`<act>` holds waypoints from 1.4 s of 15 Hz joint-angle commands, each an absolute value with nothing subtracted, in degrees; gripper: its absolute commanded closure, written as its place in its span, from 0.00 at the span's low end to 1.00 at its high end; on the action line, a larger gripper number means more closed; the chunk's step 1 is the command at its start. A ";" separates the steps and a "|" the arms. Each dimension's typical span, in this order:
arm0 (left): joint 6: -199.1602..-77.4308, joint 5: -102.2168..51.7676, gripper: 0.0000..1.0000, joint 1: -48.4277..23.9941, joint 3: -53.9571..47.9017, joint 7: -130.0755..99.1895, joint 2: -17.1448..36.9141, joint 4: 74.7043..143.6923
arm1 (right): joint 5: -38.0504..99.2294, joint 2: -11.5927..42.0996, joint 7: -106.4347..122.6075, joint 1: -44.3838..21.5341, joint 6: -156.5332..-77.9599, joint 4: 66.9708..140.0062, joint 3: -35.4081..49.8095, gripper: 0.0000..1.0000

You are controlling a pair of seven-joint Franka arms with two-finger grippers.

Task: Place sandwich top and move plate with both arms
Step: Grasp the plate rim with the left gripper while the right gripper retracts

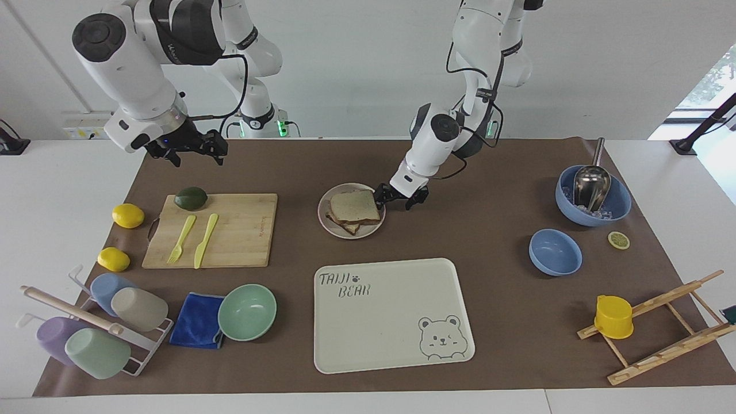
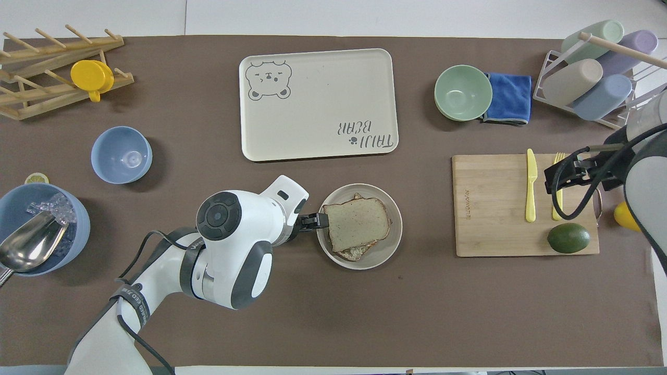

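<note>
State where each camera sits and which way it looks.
Facing view: high across the table, looking at both robots; both arms show, cut off at the top, left gripper open at the plate rim, right gripper open, up over the table's edge.
Overhead view: above the robots' end, looking steeply down; left arm and right wrist show.
Both share plate, sandwich top, tray, cutting board.
</note>
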State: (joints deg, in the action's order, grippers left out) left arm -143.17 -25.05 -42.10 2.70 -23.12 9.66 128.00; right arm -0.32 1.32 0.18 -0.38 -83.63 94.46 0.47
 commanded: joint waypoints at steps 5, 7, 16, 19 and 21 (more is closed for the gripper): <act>-143.88 -26.28 0.13 -44.82 3.60 -23.82 9.58 128.23 | -0.27 2.98 2.01 -0.62 -82.62 89.39 -5.43 0.00; -143.88 -26.28 0.24 -45.09 3.60 -23.73 9.58 128.23 | -0.44 3.08 3.43 -0.70 -82.62 88.43 -6.06 0.00; -144.14 -26.28 0.55 -45.70 3.60 -24.52 9.58 128.23 | -0.26 2.20 2.99 -0.62 -83.67 89.47 -6.24 0.00; -144.40 -26.37 0.65 -46.41 3.60 -25.40 9.58 128.23 | -0.18 1.59 2.99 -0.62 -83.41 90.26 -6.07 0.00; -144.40 -26.37 0.85 -46.49 3.60 -25.40 9.58 128.15 | -0.18 1.23 2.81 -0.88 -83.50 91.23 -6.07 0.00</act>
